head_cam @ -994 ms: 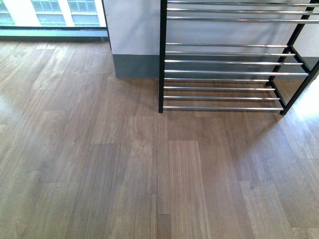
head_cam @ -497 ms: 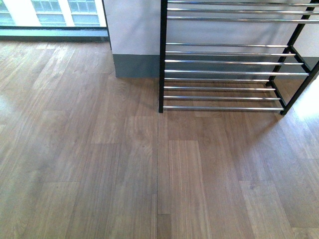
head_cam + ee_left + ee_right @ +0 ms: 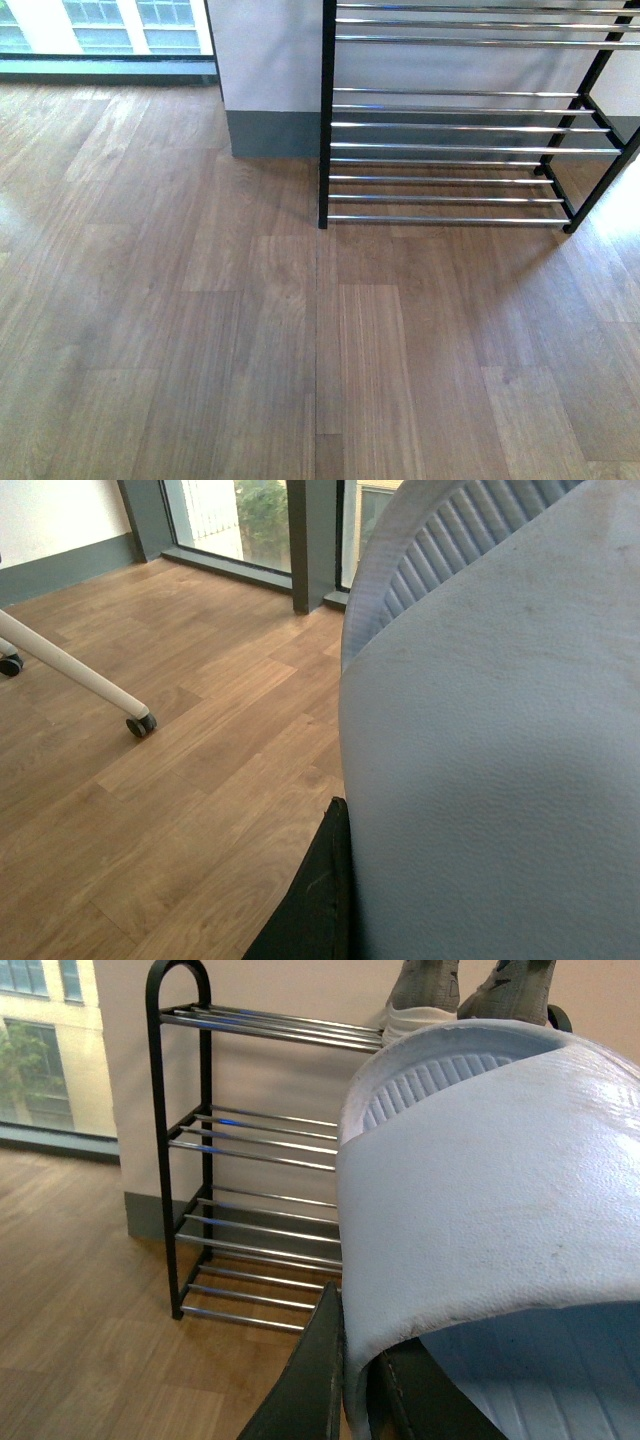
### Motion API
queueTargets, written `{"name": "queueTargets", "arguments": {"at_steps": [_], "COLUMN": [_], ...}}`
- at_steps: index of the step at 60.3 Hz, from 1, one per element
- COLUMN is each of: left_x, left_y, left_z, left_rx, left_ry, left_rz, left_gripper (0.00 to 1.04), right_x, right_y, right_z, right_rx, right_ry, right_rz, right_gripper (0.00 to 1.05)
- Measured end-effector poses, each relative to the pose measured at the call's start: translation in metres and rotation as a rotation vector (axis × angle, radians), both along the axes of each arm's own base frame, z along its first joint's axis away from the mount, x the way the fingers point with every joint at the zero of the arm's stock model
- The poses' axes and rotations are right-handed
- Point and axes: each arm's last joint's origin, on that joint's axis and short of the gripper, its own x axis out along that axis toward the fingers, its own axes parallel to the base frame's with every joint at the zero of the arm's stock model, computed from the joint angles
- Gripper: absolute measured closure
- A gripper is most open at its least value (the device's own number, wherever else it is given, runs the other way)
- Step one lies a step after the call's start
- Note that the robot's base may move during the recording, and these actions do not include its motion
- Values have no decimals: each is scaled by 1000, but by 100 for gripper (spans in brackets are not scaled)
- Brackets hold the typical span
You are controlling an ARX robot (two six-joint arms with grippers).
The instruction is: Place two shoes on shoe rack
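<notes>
Since a second ago the rack (image 3: 450, 150) has slid slightly lower in our front view, and with each gripper clamped on a slide (image 3: 500, 760), (image 3: 480, 1190) we are carrying them in, next needing a bare shelf below the sneakers (image 3: 470, 995).

Wood floor (image 3: 200, 330); shoe rack (image 3: 325, 120) standing on it.

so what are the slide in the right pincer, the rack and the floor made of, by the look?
Slide: looks like pale blue moulded foam, matte, with a fine pebbled strap and ribbed footbed; scuffed.
Rack: metal by the look, with shiny chrome-like bars that catch reflections and a black frame that is likely painted or coated.
Floor: wood-grain planks with a slight sheen; laminate, vinyl or real wood cannot be told.
</notes>
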Motion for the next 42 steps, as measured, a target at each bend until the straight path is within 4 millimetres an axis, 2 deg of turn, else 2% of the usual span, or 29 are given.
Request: {"name": "queueTargets", "arguments": {"at_steps": [42], "left_x": [0], "left_y": [0], "left_z": [0], "left_rx": [0], "left_ry": [3], "left_rz": [4], "left_gripper": [103], "right_x": [0], "right_y": [0], "right_z": [0], "right_rx": [3], "right_ry": [1], "right_rz": [3], "right_gripper": [103]}}
